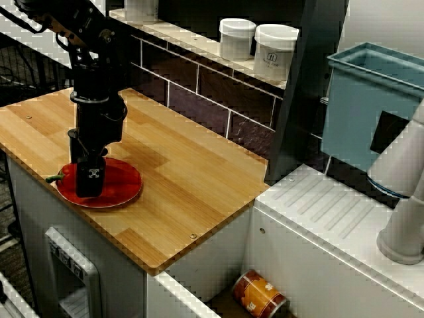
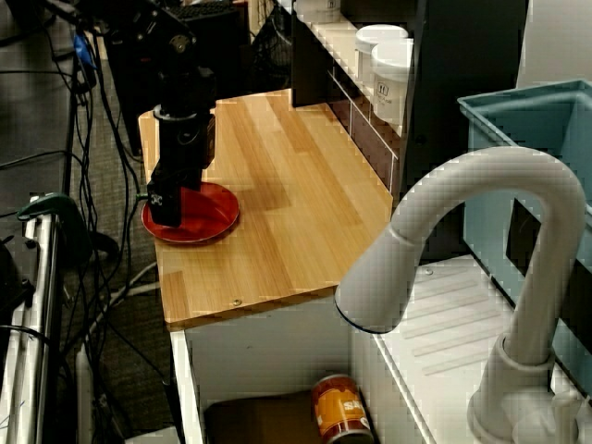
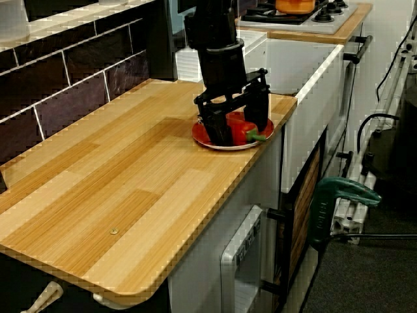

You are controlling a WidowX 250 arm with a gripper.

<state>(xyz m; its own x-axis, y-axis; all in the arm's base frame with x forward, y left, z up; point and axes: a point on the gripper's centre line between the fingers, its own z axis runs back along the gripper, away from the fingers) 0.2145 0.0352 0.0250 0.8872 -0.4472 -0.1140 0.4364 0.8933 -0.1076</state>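
Near the front edge of the striped wooden counter (image 3: 130, 195) sits a round, glossy red plate (image 3: 225, 146). A shiny red pepper (image 3: 240, 132) lies on its side there, green stem pointing toward that edge. The black gripper (image 3: 238, 124) straddles it, and whether it pinches I cannot tell.

The arm (image 1: 97, 112) points straight down; jaws spread apart, tips low.
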